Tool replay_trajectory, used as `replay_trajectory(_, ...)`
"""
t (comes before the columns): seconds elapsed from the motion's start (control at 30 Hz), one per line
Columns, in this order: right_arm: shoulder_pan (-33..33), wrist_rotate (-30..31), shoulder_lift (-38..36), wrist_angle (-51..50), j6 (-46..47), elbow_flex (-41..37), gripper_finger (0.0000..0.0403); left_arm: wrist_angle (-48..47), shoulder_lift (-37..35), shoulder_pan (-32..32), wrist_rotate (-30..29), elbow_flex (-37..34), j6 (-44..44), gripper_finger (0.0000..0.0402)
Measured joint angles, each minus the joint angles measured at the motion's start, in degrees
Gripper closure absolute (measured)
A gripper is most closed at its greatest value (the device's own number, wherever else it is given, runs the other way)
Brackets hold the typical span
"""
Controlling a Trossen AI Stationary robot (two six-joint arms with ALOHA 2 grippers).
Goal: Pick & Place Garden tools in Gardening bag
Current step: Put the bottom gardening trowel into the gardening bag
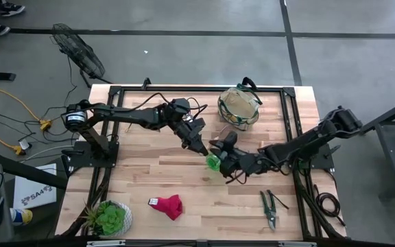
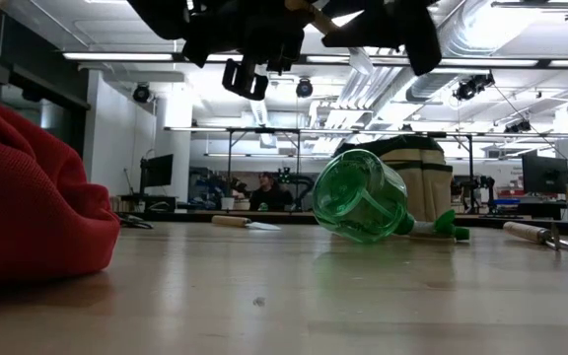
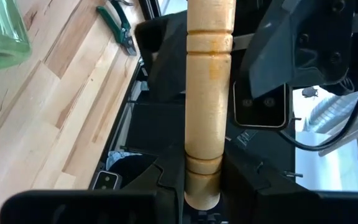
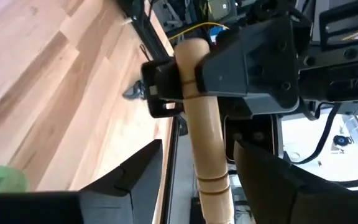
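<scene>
My left gripper (image 1: 201, 147) is shut on a garden tool's wooden handle (image 3: 209, 93) above the table's middle. My right gripper (image 1: 219, 148) faces it, open, with one finger on either side of the same handle (image 4: 205, 155) and a gap at each side. The tool's metal end shows past the grippers, pointing to the far side. Just below the grippers a green spray bottle (image 1: 213, 162) lies on its side on the table. The gardening bag (image 1: 239, 106) stands at the far edge. A red glove (image 1: 168, 204) and pruning shears (image 1: 269, 208) lie near the front edge. My left gripper pinches the wooden handle near its rounded free end (image 3: 202, 177) between its two fingers. The handle runs along the fingers, out past their tips toward my right gripper. It is about level and lifted clear of the table.
A potted plant (image 1: 108, 218) stands at the near left corner. The low view shows another wooden-handled tool (image 2: 245, 223) lying flat far back and one (image 2: 532, 232) at the right. Bare wood lies between the glove and the shears.
</scene>
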Motion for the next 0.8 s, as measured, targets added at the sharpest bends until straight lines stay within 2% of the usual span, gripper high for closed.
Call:
replay_trajectory(0.27, -1.35, -0.6, 0.06, 3.72, -0.17, 0.0, 0.0245, -0.04, -0.02, 0.0, -0.47, 0.0, 0.02, 0.0337)
replay_trajectory(0.4, -1.32, -3.33, 0.06, 3.84, -1.29, 0.0, 0.0271, -0.05, -0.07, 0.0, -0.57, 0.0, 0.02, 0.0337)
replay_trajectory(0.67, -1.28, -3.26, 0.06, 3.36, -1.67, -0.04, 0.0327, -0.24, -0.11, 0.0, -0.79, 0.0, -0.64, 0.0337)
replay_trajectory(0.8, -1.26, -3.28, 0.06, 3.33, -1.77, -0.09, 0.0334, -0.39, -0.11, -0.02, -0.81, 0.0, -0.78, 0.0337)
